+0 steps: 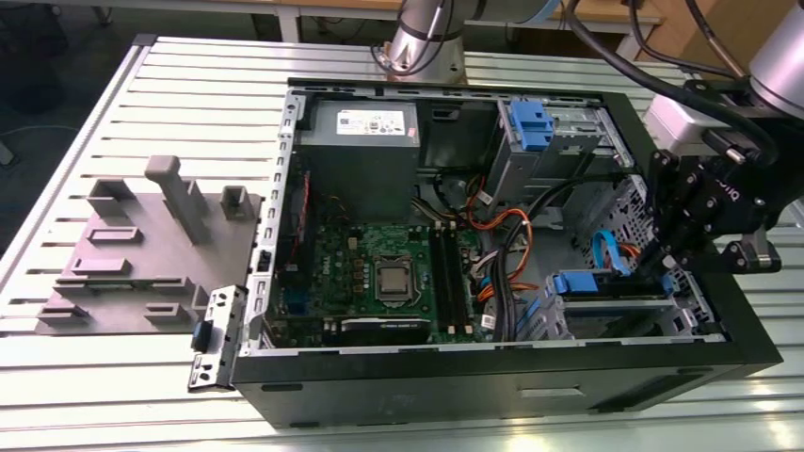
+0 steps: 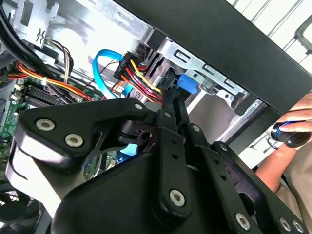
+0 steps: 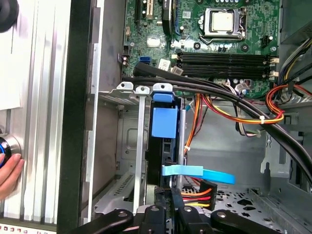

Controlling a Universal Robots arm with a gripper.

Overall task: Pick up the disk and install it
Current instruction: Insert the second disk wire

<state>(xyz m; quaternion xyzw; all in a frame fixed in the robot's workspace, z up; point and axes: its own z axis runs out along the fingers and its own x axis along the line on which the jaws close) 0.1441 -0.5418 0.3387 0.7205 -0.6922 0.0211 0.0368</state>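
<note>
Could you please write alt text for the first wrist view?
The black gripper reaches into an open computer case, at a blue-railed black disk standing in a metal drive bay. Beyond lie a green motherboard and bundled cables.

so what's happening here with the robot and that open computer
A robot arm has its end effector reaching into an open computer case, down at the drive cage in the corner at the exterior view's right. A disk with blue rails sits in that cage, and the end effector is right at its cabled end. In both wrist views a person's hand rests on a control beside the case.
</note>
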